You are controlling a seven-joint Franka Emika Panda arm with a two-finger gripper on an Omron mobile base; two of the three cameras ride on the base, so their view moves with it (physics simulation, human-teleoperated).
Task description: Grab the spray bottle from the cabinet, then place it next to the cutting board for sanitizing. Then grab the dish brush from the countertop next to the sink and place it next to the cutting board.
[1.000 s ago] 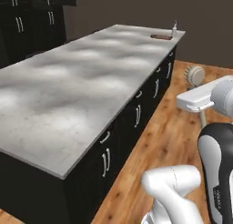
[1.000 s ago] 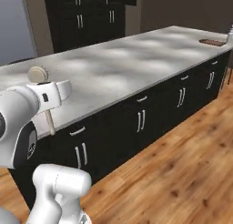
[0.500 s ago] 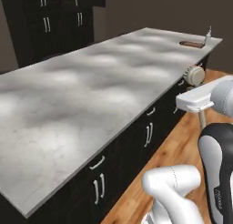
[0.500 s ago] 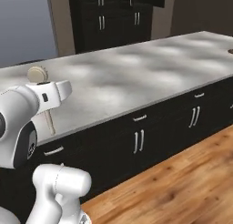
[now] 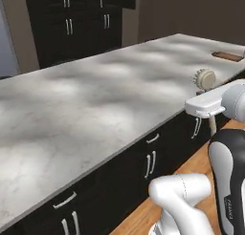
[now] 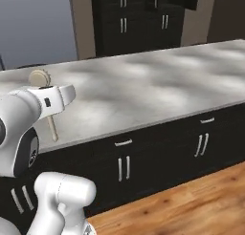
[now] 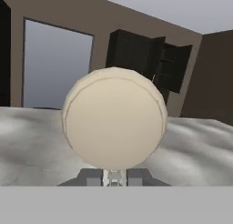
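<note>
Marble countertop [image 5: 95,100] runs long and bare through the left base view, with black drawer fronts under its edge and the dark cabinet [image 5: 86,24] behind it. At the far right end lies the cutting board [image 5: 228,56], small and reddish-brown, well apart from the arm. The brush [image 5: 206,79] is carried at the gripper [image 5: 206,106]: its round cream head stands above the white hand and its thin handle hangs below. The spray bottle cannot be made out beside the board at this size.

From the right base view the same brush [image 6: 40,79] rides on the gripper [image 6: 53,99], head up and stick handle pointing down in front of the counter's edge [image 6: 143,86]. Wooden floor [image 6: 191,200] lies before the drawers, and the cabinet [image 6: 143,19] stands across the room.

Along the hand view the cream head [image 7: 113,118] sits just above the fingertips [image 7: 93,176], which close tight on the handle at its base. Behind it are the marble [image 7: 27,141], a pale doorway [image 7: 54,68] and an open cabinet door [image 7: 173,68].

By my judgement this is the second half of the task, the carry of the brush toward the board. The next move calls for travel along the counter to the board's end, then a lowering beside it, not onto it. Nothing stands on the slab between; the counter's edge near the hanging handle is what to mind.
</note>
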